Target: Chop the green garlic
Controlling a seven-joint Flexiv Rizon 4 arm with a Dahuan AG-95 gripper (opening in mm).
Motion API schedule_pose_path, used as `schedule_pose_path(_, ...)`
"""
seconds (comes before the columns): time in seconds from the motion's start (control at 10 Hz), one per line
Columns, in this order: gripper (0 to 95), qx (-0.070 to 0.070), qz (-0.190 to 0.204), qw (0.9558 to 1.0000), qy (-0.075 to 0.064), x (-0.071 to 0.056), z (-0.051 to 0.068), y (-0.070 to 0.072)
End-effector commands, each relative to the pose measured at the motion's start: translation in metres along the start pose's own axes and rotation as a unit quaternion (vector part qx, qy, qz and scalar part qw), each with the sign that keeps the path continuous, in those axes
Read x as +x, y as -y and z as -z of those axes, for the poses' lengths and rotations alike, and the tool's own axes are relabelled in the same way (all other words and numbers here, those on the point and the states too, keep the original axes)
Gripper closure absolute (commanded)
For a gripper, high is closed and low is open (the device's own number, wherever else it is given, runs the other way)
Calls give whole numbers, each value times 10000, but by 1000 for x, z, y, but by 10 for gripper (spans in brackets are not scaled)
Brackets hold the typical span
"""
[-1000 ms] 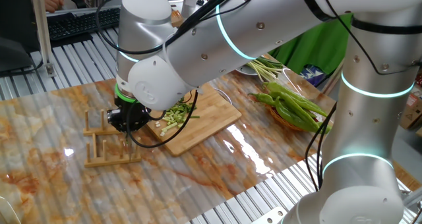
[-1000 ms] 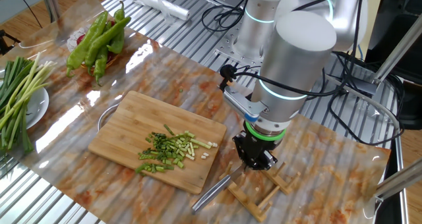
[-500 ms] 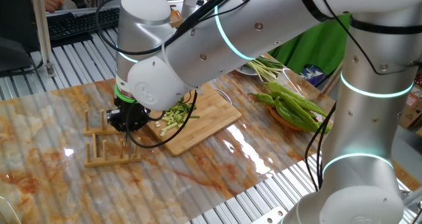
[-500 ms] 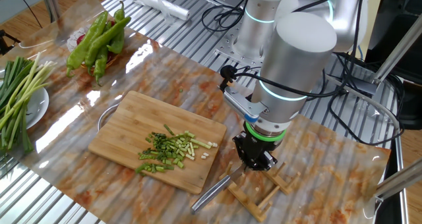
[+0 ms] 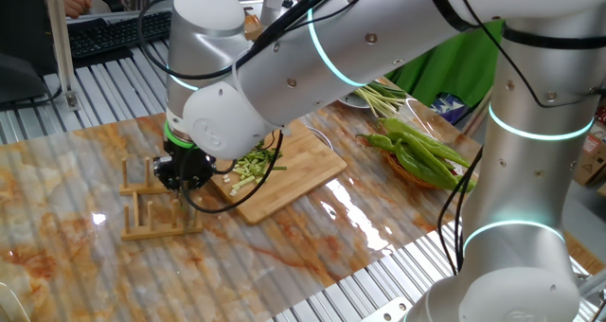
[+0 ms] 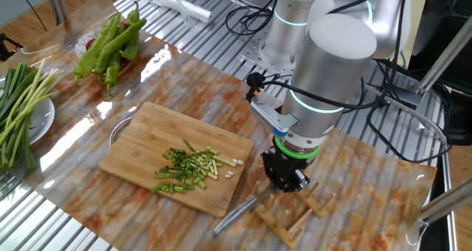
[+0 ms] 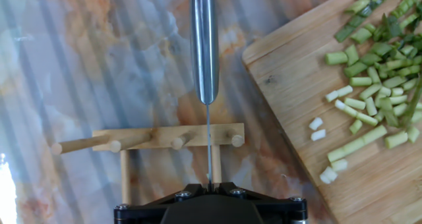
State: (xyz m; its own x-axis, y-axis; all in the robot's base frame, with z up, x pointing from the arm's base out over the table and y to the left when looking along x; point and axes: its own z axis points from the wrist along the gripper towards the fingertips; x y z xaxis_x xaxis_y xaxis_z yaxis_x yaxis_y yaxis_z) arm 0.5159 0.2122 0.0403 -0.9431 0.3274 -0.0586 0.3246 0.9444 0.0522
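Gripper (image 7: 210,184): pointing straight down over the wooden rack (image 7: 168,140); jaws looking nearly shut around the knife (image 7: 204,46) at its thin blade edge; true grip or slackening not clear from these views.
Knife: lying edge-up across the rack between 2 pegs, steel handle reaching out over the marbled table (image 6: 369,177).
Green garlic (image 6: 188,170): lying in short cut bits, pale to dark green, on the cutting board (image 6: 147,133), just beside the rack; chopping looking done.
Risk: knife tipping off the pegs and sliding onto the table if let go off-centre; rack shifting if nudged by fingers on the way up.
Risk 2: cut bits near the board edge scattering if the board gets bumped.
Open room: bare table beyond the rack on the side away from the board; straight up looking clearest.
Crowded side: green peppers (image 6: 110,40) and uncut stalks (image 6: 18,107) sitting well apart, past the board.
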Motion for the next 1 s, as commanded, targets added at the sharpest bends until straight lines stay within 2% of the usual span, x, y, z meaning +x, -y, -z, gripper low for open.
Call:
schedule_pose_path(0.1, 760, -3, -5, 10000, -15, 0, 0, 0)
schedule_pose_path(0.3, 760, 11, 4, 10000, -43, 1, 1, -1)
schedule_pose_path(0.6, 760, 59, -7, 9999, -142, 4, 13, -5)
schedule_pose_path(1.0, 760, 123, 92, 9995, -281, 6, 36, -6)
